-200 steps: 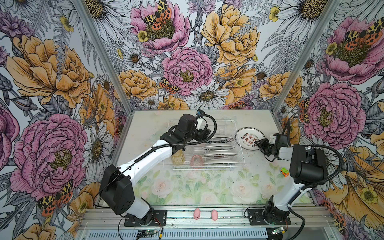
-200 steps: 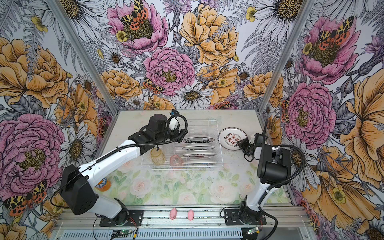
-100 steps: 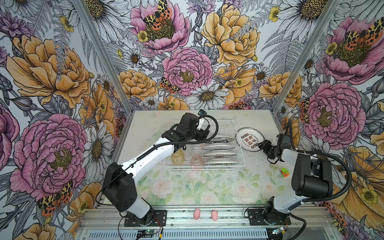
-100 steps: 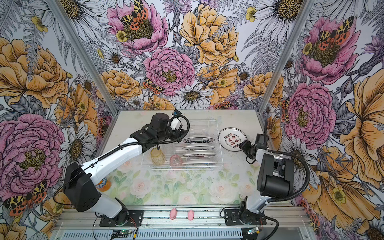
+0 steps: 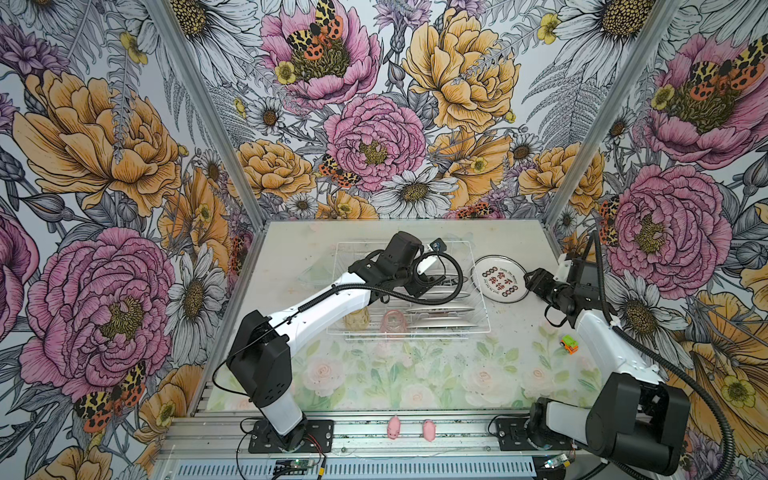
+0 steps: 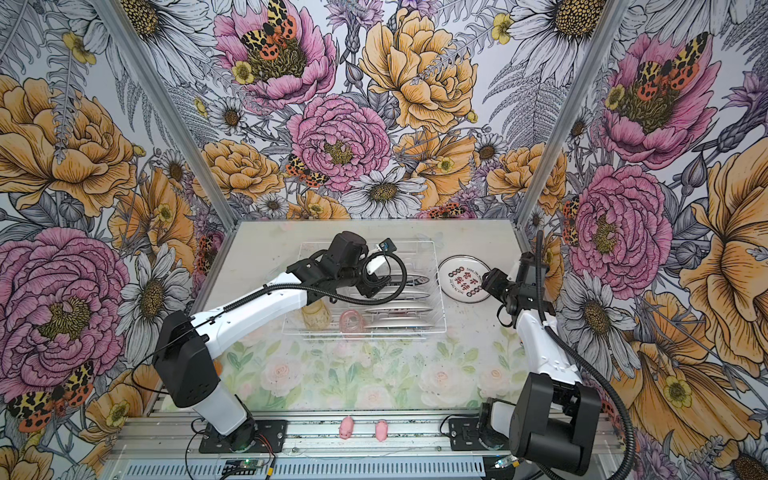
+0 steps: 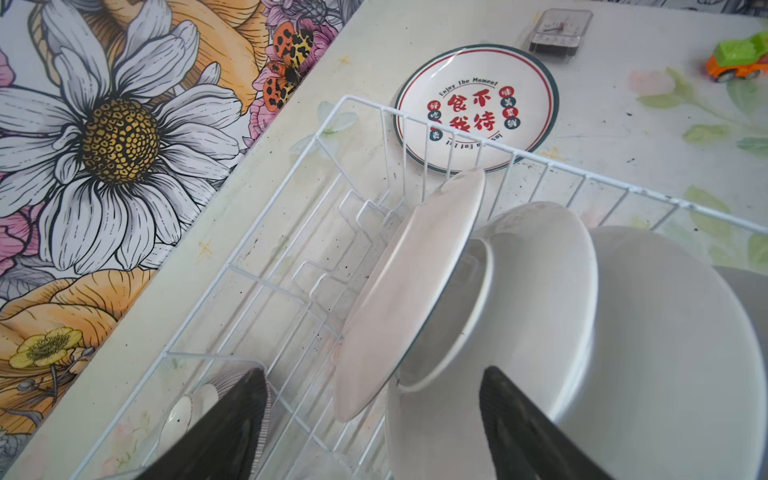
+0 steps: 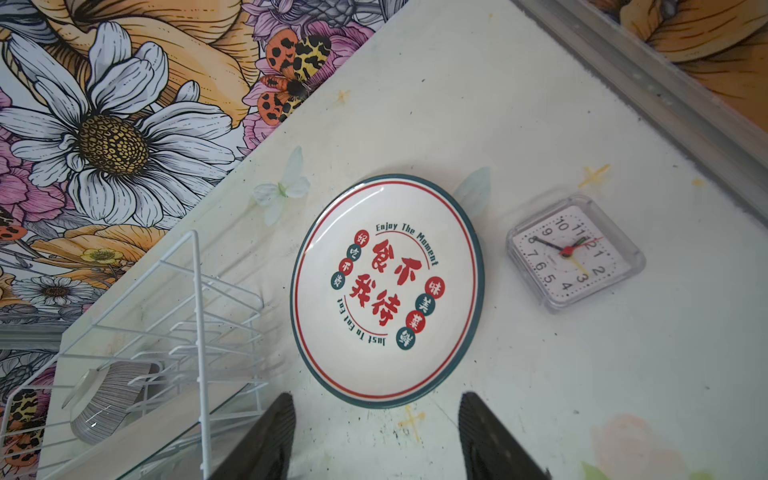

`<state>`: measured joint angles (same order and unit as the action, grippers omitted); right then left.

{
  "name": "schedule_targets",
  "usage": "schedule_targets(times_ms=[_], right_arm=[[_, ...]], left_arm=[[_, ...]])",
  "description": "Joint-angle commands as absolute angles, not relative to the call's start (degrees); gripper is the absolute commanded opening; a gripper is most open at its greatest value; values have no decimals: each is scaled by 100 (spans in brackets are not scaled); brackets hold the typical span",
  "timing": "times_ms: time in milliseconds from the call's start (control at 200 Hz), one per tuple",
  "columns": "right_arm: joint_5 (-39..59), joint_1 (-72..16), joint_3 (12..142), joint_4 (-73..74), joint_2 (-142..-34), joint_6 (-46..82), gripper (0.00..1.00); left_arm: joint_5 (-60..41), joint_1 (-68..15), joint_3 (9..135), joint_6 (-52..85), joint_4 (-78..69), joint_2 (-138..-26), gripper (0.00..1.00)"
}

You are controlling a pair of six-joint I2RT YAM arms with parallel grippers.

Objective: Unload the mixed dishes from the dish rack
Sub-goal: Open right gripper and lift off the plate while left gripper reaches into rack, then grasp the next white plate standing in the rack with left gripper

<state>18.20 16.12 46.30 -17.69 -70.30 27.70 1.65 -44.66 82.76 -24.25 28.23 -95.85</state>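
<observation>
Left jaws: the left gripper point(image 7: 374, 374) is spread wide, one finger on each side of the end plate point(image 7: 411, 291) of the row. No pad visibly touches it, so nothing is gripped yet.
Right jaws: the right gripper point(image 8: 378, 398) is spread and empty, with its tips just short of the flat plate point(image 8: 386, 291).
Key relation: the end plate stands on edge, slightly tilted, with its thin section in the gap between the left fingers. I judge that closing would pinch it across its thickness.
Long axis: in both top views the four standing plates point(image 5: 440, 309) read as thin slivers running side to side across the rack point(image 5: 449, 332).
Nearer arm: the left is over the rack. The right is outside it, past its right wall.
Where the dishes are: the four plates stand in the slots. An amber glass point(image 5: 356, 319) and a pink glass point(image 5: 392, 321) sit by the near rim, and a ribbed bowl point(image 8: 108, 395) sits at the far corner. The flat plate lies face up on the table point(image 5: 374, 374), just beside the rack.
Left wrist view only: it shows the finger gap and the plate's tilt, which the wrist hides from above.
Right wrist view: it shows the clock point(image 8: 575, 253) beside the flat plate, which the right arm hides in both top views.
Top views only: the glasses show clearly only there.
</observation>
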Motion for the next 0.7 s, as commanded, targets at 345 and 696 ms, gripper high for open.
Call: schedule_targets(times_ms=[345,696], right_arm=[[1854,1433,4843,-1922,-6777,2673,65],[1865,1435,4869,-1916,-6763,2663,65]], left_arm=[[25,-4448,9443,-3443,3541,-10536,73],[-276,-4253,10250,-3606,4138,-11236,56]])
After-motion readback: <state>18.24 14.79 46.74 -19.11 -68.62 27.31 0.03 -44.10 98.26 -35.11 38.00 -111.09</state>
